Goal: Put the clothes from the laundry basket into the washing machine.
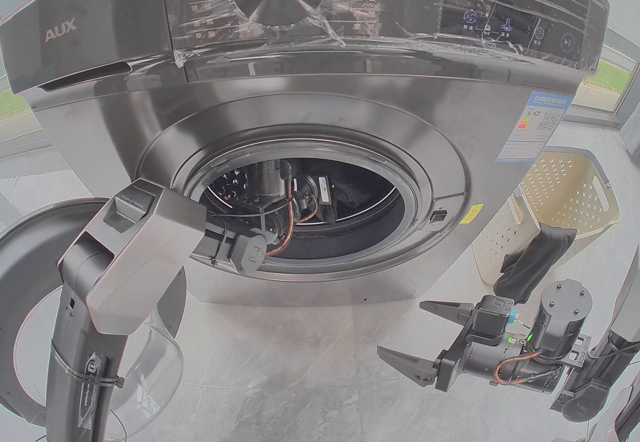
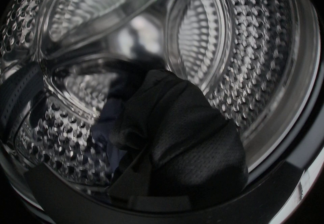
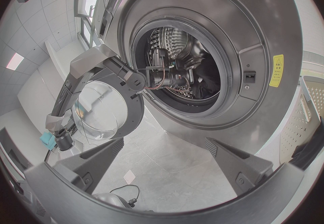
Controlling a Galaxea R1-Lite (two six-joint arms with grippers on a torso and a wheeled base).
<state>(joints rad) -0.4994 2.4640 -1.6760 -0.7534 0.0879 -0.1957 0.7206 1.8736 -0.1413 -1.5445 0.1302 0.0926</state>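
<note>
The grey washing machine [image 1: 320, 110] stands with its round door [image 1: 27, 277] swung open to the left. My left arm [image 1: 133, 250] goes in through the opening, and my left gripper [image 3: 192, 77] is deep inside the steel drum [image 2: 256, 49]. A black garment [image 2: 182, 133] lies low in the drum, close before the left wrist camera; whether it is held is hidden. My right gripper [image 1: 400, 328] hangs open and empty over the floor, right of the machine's front. Behind it is the cream laundry basket [image 1: 567, 190], with a dark garment [image 1: 537, 257] draped over its rim.
The open door's glass bowl [image 3: 101, 110] juts out at the left beside my left arm. Grey tiled floor [image 1: 300, 357] lies free in front of the machine. The basket [image 3: 303, 116] stands a little apart from the machine's right side. A thin cable [image 3: 125, 189] lies on the floor.
</note>
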